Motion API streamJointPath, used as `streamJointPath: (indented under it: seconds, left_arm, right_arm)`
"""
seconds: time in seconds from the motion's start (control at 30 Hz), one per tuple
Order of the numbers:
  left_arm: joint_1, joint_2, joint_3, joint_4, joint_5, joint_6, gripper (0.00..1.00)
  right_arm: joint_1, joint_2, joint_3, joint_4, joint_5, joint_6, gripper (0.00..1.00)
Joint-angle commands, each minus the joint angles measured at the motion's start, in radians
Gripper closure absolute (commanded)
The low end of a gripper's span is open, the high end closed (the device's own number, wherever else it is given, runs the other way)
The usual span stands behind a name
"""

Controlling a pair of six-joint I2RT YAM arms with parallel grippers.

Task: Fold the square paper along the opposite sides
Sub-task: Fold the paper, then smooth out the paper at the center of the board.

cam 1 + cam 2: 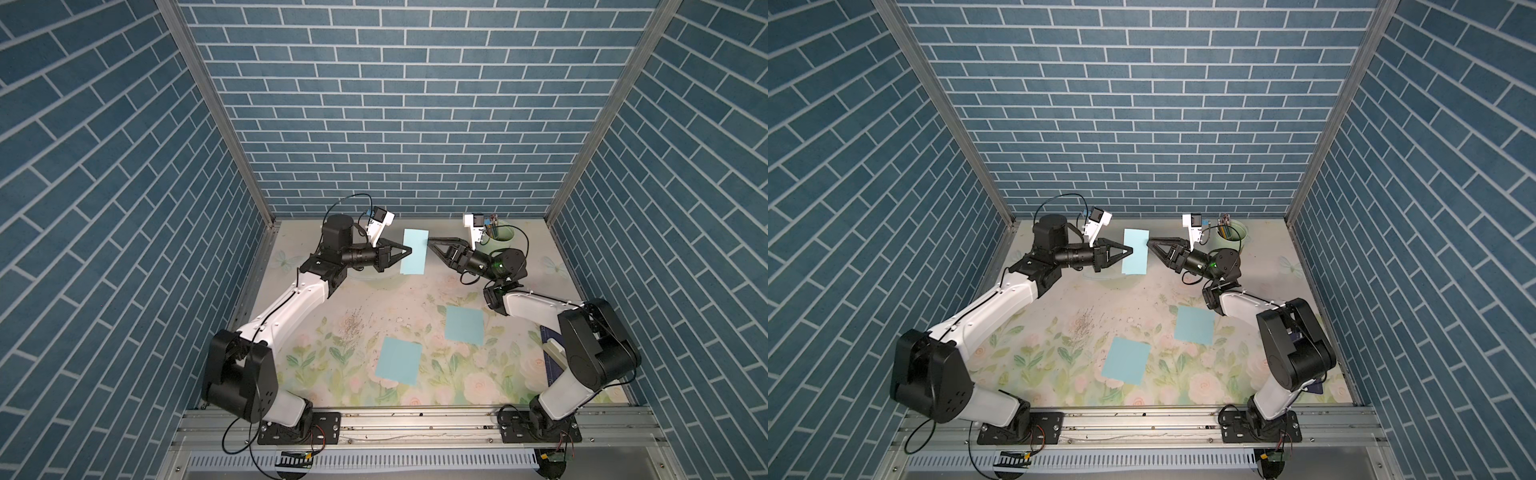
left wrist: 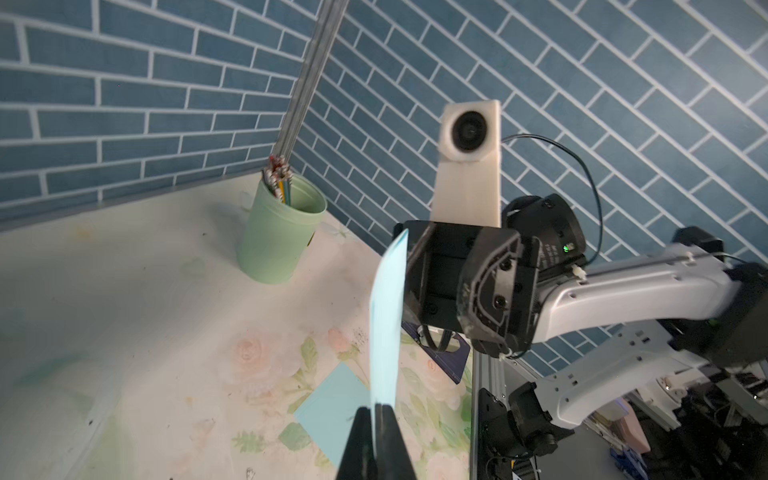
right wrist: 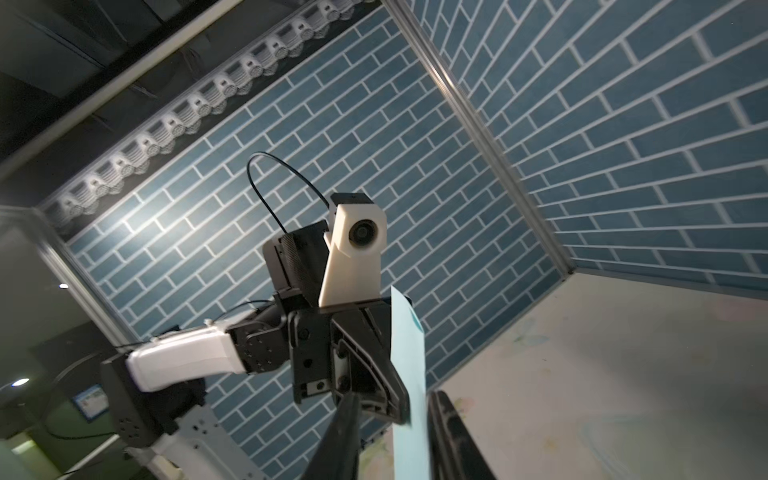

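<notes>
There are three light blue papers. One blue paper (image 1: 414, 251) is up in the air, off the desk (image 1: 374, 299). It stands on its edge and looks like a narrow strip. It hangs near the green cup (image 2: 274, 245), on the side of the cup where the left arm is. In the left wrist view, two thin layers seem to show along one long edge.

The left pincer (image 1: 408, 250) is pressed together on the side of this paper that is away from the cup. It is pinching the paper. The right pincer (image 1: 431, 242) is at the paper's other side, the one closer to the cup. Its two fingers (image 3: 451, 432) are spread, and the paper's edge sits in the gap between them. The right wrist view does not show whether either finger touches the paper.

The two other papers lie flat on the desk. One flat paper (image 1: 464, 325) is well away from the cup, toward the front of the desk. The second flat paper (image 1: 399, 360) is farther from the cup again.

There is one cup. It stands upright in the back corner and holds a bunch of pencils (image 2: 278, 178). There are two arms, each with one pincer.
</notes>
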Motion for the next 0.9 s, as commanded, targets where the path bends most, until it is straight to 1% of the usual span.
streamJointPath:
  seconds: [0.0, 0.07, 0.1, 0.13, 0.2, 0.23, 0.3, 0.43, 0.5, 0.67, 0.77, 0.87]
  left_arm:
    - [0.008, 0.154, 0.046, -0.273, -0.144, 0.145, 1.00]
    - [0.003, 0.238, 0.060, -0.330, -0.188, 0.184, 1.00]
    - [0.003, 0.282, 0.063, -0.343, -0.187, 0.204, 1.00]
    - [0.003, 0.325, 0.071, -0.359, -0.209, 0.217, 1.00]
    - [0.003, 0.407, 0.111, -0.407, -0.225, 0.247, 1.00]
    - [0.003, 0.446, 0.133, -0.429, -0.229, 0.261, 1.00]
    - [0.002, 0.508, 0.173, -0.470, -0.239, 0.284, 1.00]
    - [0.001, 0.593, 0.223, -0.509, -0.253, 0.310, 1.00]
    - [-0.002, 0.621, 0.237, -0.516, -0.269, 0.312, 1.00]
    - [-0.012, 0.663, 0.256, -0.527, -0.286, 0.317, 1.00]
    - [-0.016, 0.676, 0.267, -0.538, -0.296, 0.324, 1.00]
    - [-0.017, 0.689, 0.277, -0.552, -0.316, 0.329, 1.00]
  right_arm:
    - [0.008, -0.075, -0.137, -0.162, 0.095, -0.281, 0.69]
    - [0.049, -0.091, -0.202, -0.253, 0.184, -0.470, 0.70]
    - [0.075, -0.085, -0.216, -0.305, 0.238, -0.560, 0.72]
    - [0.100, -0.069, -0.221, -0.345, 0.292, -0.638, 0.73]
    - [0.134, -0.017, -0.212, -0.383, 0.353, -0.730, 0.76]
    - [0.147, 0.016, -0.204, -0.386, 0.373, -0.752, 0.79]
    - [0.167, 0.067, -0.193, -0.386, 0.428, -0.769, 0.82]
    - [0.235, 0.132, -0.226, -0.322, 0.558, -0.904, 0.87]
    - [0.257, 0.173, -0.216, -0.333, 0.592, -0.954, 0.89]
    - [0.278, 0.268, -0.166, -0.345, 0.625, -1.009, 0.94]
    - [0.283, 0.314, -0.131, -0.341, 0.636, -1.010, 1.00]
    - [0.288, 0.351, -0.084, -0.364, 0.623, -1.012, 1.00]
